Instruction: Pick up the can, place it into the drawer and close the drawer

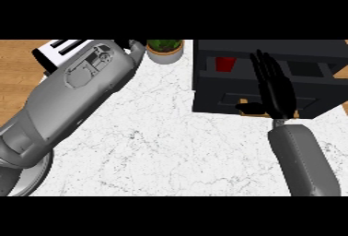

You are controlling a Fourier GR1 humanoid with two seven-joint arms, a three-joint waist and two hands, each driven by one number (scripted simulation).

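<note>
Forearm, grey and smooth-shelled, rises from your lower right. Its black right hand [279, 97] lies released, fingers straight and together, over the black boxy drawer unit [217, 99], thumb splayed leftward. Small red cylindrical can [225, 63]: you find it inside a recess of that unit, left of the fingers and apart from them. Left forearm: bulky, slanting toward the top edge; left hand [126, 44] mostly hidden, so you cannot tell its state. Tabletop [170, 147]: white veined marble. Green plant [165, 46] in a round pale pot, near the unit.
</note>
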